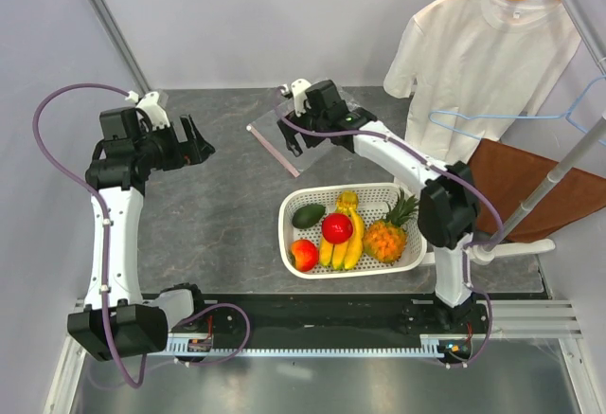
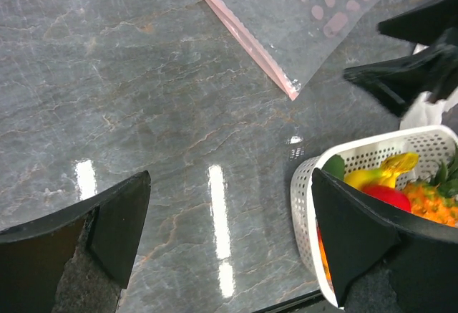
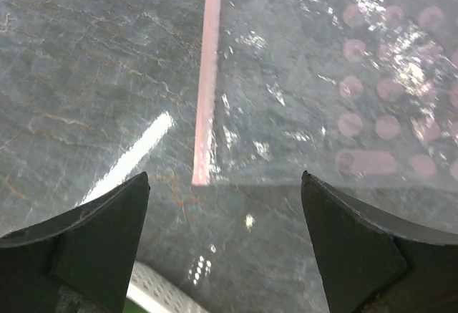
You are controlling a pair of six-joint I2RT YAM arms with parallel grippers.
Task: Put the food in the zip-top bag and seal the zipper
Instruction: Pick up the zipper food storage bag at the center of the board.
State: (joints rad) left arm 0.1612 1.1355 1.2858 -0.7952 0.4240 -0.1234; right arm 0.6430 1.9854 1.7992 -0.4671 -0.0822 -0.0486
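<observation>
The clear zip-top bag (image 1: 308, 144) lies flat on the dark table at the back, its pinkish-red zipper (image 1: 273, 153) along its left edge. My right gripper (image 1: 292, 137) hovers over the bag's near corner, open and empty. In the right wrist view the zipper (image 3: 206, 98) and the bag (image 3: 322, 91) lie just ahead of the open right gripper (image 3: 225, 180). The food sits in a white basket (image 1: 287, 234): avocado (image 1: 308, 215), apple (image 1: 337, 227), red-orange fruit (image 1: 303, 255), bananas (image 1: 348, 239), pineapple (image 1: 386, 240). My left gripper (image 1: 201, 141) is open and empty, left of the bag.
A white T-shirt (image 1: 483, 54) hangs at the back right beside a metal pole (image 1: 559, 177), a blue hanger (image 1: 473, 122) and a brown board (image 1: 516, 182). The left wrist view shows the bag (image 2: 308, 12), the basket (image 2: 304, 198) and bare table under my left gripper (image 2: 230, 184).
</observation>
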